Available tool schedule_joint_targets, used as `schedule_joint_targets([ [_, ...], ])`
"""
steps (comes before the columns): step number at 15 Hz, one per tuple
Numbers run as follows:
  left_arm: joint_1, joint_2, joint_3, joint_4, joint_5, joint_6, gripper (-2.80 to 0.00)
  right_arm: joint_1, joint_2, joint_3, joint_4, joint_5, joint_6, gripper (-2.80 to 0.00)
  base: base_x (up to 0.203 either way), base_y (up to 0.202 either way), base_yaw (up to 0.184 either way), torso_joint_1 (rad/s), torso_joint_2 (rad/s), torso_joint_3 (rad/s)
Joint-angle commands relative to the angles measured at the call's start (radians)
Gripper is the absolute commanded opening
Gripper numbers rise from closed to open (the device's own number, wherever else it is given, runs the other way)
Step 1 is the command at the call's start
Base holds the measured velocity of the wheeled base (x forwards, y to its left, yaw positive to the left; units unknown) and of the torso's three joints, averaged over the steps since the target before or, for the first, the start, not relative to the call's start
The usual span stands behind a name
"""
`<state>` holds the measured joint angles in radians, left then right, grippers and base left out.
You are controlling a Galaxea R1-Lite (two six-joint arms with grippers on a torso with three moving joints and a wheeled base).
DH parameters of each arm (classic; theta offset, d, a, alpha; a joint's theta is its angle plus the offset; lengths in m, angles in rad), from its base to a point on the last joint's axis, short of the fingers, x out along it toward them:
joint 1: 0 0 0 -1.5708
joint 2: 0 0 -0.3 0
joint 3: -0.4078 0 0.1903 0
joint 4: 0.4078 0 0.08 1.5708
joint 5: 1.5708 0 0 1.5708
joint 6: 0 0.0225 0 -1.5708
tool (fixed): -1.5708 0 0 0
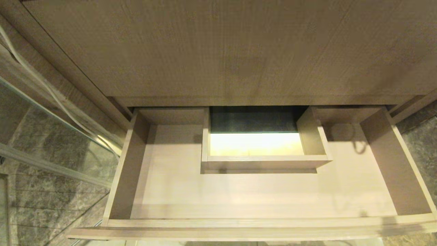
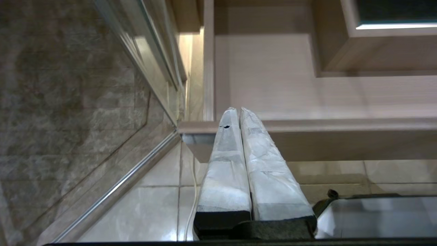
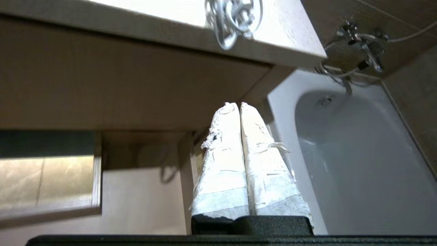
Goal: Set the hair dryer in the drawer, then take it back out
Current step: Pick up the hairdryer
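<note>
Zero sign of the hair dryer anywhere; the drawer (image 1: pixel 170 191) sat pulled open at lower centre with nothing inside. Left gripper (image 2: pixel 238 112) and right gripper (image 3: pixel 238 107) had fingers pressed together, holding nothing. Can't tell which stage this was.

The drawer (image 1: pixel 259 194) is pale matt wood grain, smooth inside. Beside it stands clear glossy glass panel (image 1: pixel 51 136); floor tiles (image 2: pixel 150 208) shine. The bathtub (image 3: pixel 358 164) looks glossy white, its tap (image 3: pixel 362 42) polished metal.
</note>
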<state>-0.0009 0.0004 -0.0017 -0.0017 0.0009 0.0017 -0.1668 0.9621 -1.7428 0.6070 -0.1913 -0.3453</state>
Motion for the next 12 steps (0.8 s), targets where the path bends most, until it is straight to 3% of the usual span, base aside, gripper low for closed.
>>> schedule_joint_targets([
  [1, 0.001, 0.0, 0.0, 0.002, 0.001, 0.0, -2.8, 0.0, -0.005, 0.016, 0.016, 0.0, -0.001, -2.8, 0.0, 0.0, 0.0, 0.623, -0.02, 0.225],
  [4, 0.001, 0.0, 0.0, 0.002, 0.001, 0.0, -2.8, 0.0, -0.01, 0.029, 0.007, 0.0, 0.0, -2.8, 0.0, 0.0, 0.0, 0.246, 0.01, 0.063],
  [12, 0.0, 0.0, 0.0, 0.002, 0.001, 0.0, -2.8, 0.0, -0.026, 0.047, -0.001, 0.001, 0.0, -2.8, 0.0, 0.0, 0.0, 0.009, 0.0, 0.006],
])
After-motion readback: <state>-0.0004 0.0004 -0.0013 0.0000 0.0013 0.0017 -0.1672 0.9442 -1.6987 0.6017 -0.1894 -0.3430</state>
